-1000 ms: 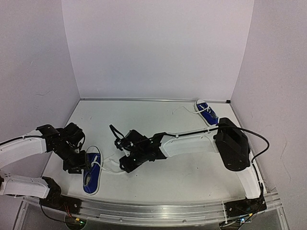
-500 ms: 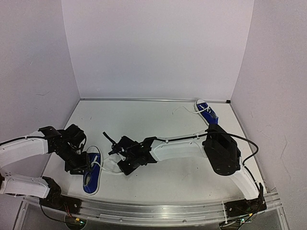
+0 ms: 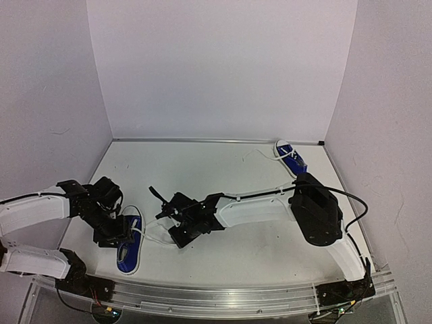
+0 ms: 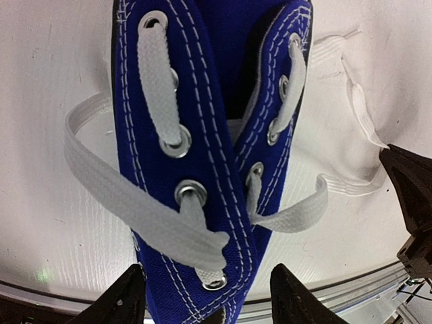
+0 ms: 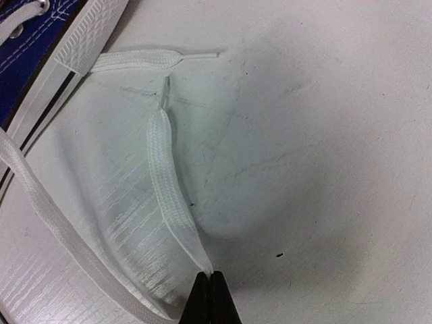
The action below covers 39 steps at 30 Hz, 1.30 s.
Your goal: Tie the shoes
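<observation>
One blue sneaker [image 3: 128,253] lies at the near left, its white laces untied. In the left wrist view it [image 4: 202,135] fills the frame between my left fingers [image 4: 125,300], which stand apart on either side of it. My left gripper [image 3: 119,233] is open over the shoe. My right gripper [image 3: 174,237] is just right of that shoe, shut on one loose lace [image 5: 169,182] close to the table. Its fingertips [image 5: 210,287] pinch the lace flat. The other lace end [image 5: 152,59] lies beside the sole [image 5: 81,37]. The second sneaker [image 3: 291,159] lies at the far right.
White walls close the table [image 3: 223,169] at the back and both sides. A metal rail [image 3: 216,291] runs along the near edge. The right arm [image 3: 270,202] stretches across the table's middle, its elbow [image 3: 316,210] at the right.
The right arm has reached further left toward the near shoe, holding the lace, then eased back slightly. The left gripper has shifted a little nearer over the shoe.
</observation>
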Tool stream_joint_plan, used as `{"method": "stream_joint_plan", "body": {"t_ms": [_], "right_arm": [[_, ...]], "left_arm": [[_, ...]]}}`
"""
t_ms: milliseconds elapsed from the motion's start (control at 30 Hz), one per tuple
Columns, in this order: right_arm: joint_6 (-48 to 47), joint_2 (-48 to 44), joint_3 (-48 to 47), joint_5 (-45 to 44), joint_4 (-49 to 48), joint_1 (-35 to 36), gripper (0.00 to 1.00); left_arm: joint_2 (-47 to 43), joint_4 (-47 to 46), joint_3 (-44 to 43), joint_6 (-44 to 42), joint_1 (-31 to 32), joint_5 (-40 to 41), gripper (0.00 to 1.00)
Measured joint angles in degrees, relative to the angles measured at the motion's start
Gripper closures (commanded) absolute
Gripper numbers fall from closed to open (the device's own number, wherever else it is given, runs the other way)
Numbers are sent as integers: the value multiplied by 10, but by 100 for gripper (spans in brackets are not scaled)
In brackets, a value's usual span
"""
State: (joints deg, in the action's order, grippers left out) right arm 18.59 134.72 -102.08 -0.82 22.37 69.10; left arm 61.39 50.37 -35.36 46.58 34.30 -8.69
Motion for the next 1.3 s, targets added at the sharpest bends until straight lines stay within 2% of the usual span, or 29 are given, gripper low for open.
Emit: {"method": "stream_joint_plan", "body": {"t_ms": [533,767,1167,1300], "right_arm": [[2,-5,9,5,-4,0,100],[6,-7,11,9,-3,-1,100],[6,-9,13,10,-3,-1,100],[8,-17,24,6,1,-1,100]], "left_arm": [[81,-14,-37,-12,0,-18,36],[81,-15,-45,-20,0,-17,39],[28,-32,7,-12,0,-9,59],[27,-29,16,-1,0,1,77]]}}
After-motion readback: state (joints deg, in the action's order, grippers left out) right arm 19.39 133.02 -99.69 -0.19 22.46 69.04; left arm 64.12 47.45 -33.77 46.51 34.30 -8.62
